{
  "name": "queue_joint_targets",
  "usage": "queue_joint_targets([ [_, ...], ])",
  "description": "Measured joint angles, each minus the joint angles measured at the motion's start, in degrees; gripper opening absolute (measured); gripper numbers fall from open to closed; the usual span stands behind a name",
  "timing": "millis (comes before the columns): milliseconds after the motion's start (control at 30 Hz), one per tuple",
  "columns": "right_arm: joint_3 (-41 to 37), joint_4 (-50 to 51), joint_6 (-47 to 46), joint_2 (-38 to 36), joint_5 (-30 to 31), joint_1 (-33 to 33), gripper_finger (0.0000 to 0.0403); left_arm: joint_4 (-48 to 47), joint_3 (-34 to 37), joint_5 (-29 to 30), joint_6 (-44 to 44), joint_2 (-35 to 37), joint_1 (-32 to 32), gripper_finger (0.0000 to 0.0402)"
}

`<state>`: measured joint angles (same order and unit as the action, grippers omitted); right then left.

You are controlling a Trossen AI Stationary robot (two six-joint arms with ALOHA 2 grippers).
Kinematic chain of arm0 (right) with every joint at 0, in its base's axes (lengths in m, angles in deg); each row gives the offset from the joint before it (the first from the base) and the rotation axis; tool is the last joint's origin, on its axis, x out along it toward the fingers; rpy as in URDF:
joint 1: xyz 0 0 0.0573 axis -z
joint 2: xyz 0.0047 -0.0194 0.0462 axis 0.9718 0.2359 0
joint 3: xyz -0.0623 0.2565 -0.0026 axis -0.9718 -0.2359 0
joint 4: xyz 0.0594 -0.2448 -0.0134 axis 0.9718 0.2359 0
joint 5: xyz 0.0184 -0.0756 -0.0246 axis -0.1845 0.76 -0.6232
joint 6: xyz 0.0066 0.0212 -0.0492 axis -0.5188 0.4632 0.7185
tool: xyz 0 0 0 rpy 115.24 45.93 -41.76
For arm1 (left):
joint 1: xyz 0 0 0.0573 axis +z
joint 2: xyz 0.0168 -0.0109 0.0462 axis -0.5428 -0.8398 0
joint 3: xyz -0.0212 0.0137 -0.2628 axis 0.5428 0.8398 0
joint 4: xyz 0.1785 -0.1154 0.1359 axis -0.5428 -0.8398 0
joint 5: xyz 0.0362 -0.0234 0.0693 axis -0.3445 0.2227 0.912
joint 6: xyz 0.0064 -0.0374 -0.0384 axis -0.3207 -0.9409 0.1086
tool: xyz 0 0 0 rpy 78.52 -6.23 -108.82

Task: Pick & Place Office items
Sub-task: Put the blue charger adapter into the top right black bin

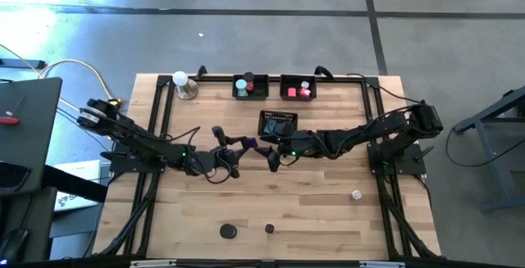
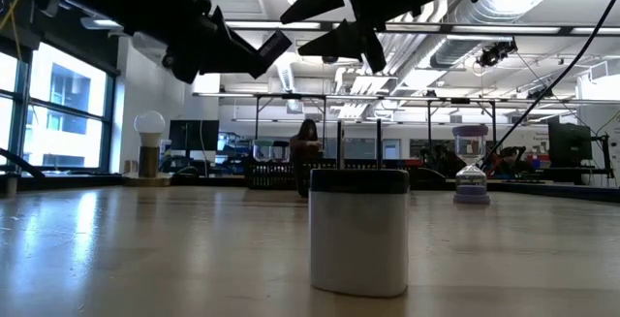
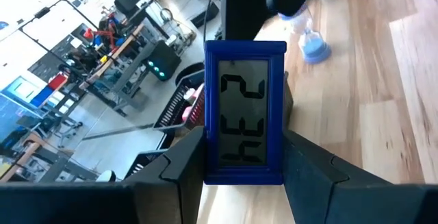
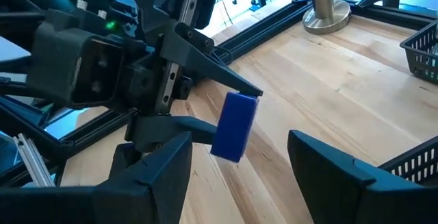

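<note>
A: Black-and-white plug adapter sits closest to the low camera, upright on the counter, lower middle of that frame. From above it's the tiny dark piece near the bottom middle.

B: Next to it?

A: Black disc just to its left, apart from it. Small hourglass lower right, alone; the low view has it right of middle, farther back.

B: Left gripper?

A: Left gripper is at mid-frame from above, jaws closed on a blue clock, one finger on each side edge. Digits show on the clock's screen. The right wrist view has the clock tilted and up off the counter.

B: Right gripper?

A: Right gripper faces the left one, just beside the clock without touching it. Jaws stand part open, the clock in view between them.

B: Clock from above?

A: Small bluish spot between the two grippers, frame centre, just below the middle tray.

B: Other trays?

A: Two black mesh trays along the top edge. The left tray has a teal roll and something red beside it. The right tray has pink-red cubes.

B: Anything else?

A: White ball on a metal base, upper left of the counter. A person in the room far behind, middle of the low view.
</note>
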<state>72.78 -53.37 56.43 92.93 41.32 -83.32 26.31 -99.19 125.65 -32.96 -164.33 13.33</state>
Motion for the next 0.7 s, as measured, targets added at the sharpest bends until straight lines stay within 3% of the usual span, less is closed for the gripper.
queue_joint_targets([
  [700,0.00,0.02,1.10,0.00,0.60,0.00,0.0230,4.71,0.00,-4.22,-0.05,-0.50,1.95,0.0151],
])
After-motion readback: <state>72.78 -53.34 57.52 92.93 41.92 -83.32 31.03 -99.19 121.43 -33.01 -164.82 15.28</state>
